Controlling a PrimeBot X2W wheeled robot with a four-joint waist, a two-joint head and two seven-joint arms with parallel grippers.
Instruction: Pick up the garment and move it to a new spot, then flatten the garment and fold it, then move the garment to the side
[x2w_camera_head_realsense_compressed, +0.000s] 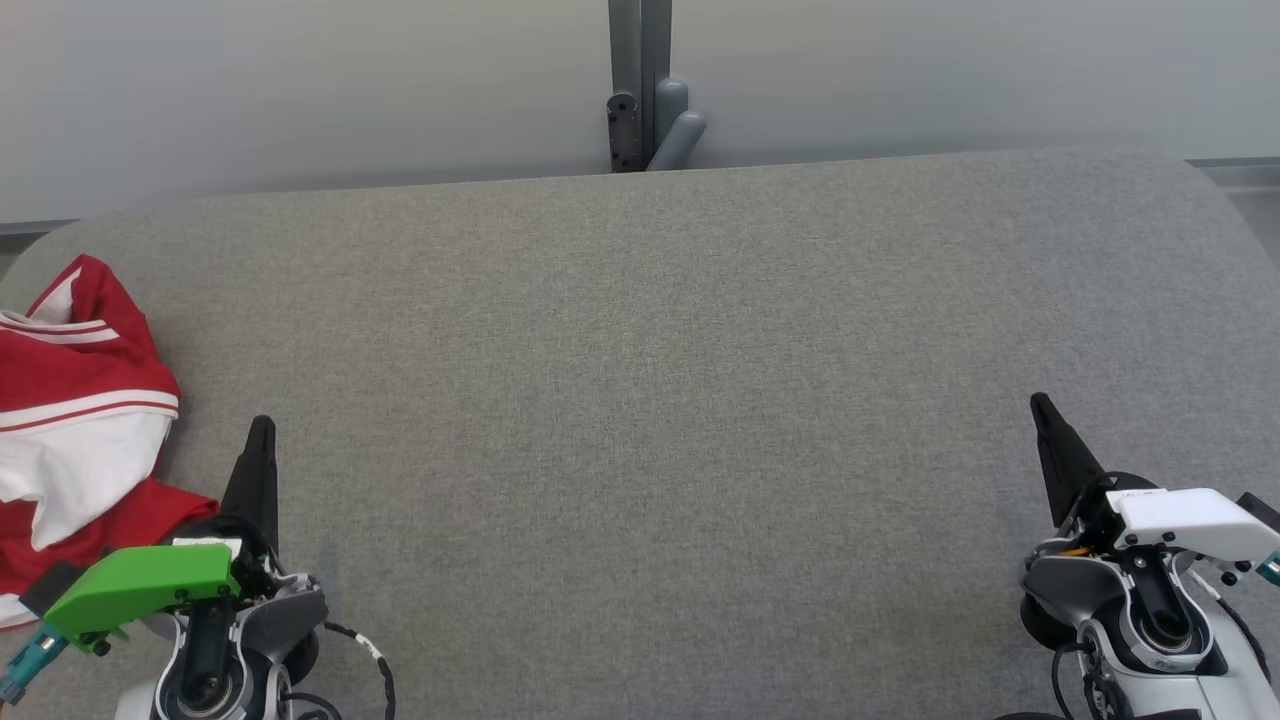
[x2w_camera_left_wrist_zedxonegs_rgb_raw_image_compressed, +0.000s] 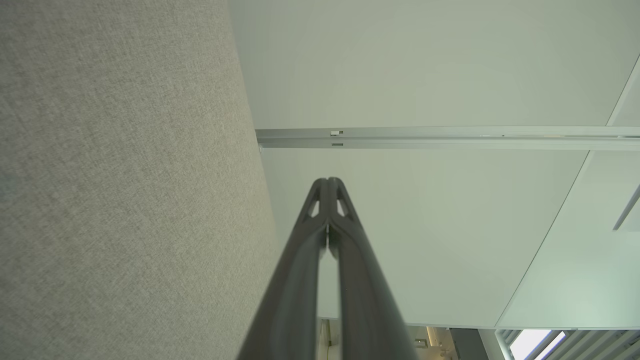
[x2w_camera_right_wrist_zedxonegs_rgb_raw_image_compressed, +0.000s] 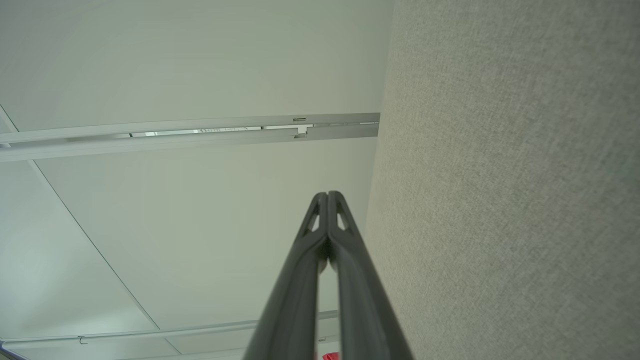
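A red and white garment (x2w_camera_head_realsense_compressed: 75, 410) lies crumpled at the left edge of the grey fabric table (x2w_camera_head_realsense_compressed: 650, 400), partly cut off by the head view's border. My left gripper (x2w_camera_head_realsense_compressed: 262, 425) stands just right of the garment, fingers pointing up, shut and holding nothing. In its wrist view the left gripper (x2w_camera_left_wrist_zedxonegs_rgb_raw_image_compressed: 328, 181) has both fingertips pressed together against a pale wall. My right gripper (x2w_camera_head_realsense_compressed: 1040, 403) is at the table's lower right, far from the garment, shut and empty. The right gripper (x2w_camera_right_wrist_zedxonegs_rgb_raw_image_compressed: 327, 195) shows its tips touching too. A small red scrap of the garment (x2w_camera_right_wrist_zedxonegs_rgb_raw_image_compressed: 330, 356) peeks in at that view's bottom edge.
A grey post with a hinged bracket (x2w_camera_head_realsense_compressed: 645, 110) stands behind the table's far edge, in front of a pale wall. The table's corners are rounded. Wide bare fabric stretches between my two grippers and toward the far edge.
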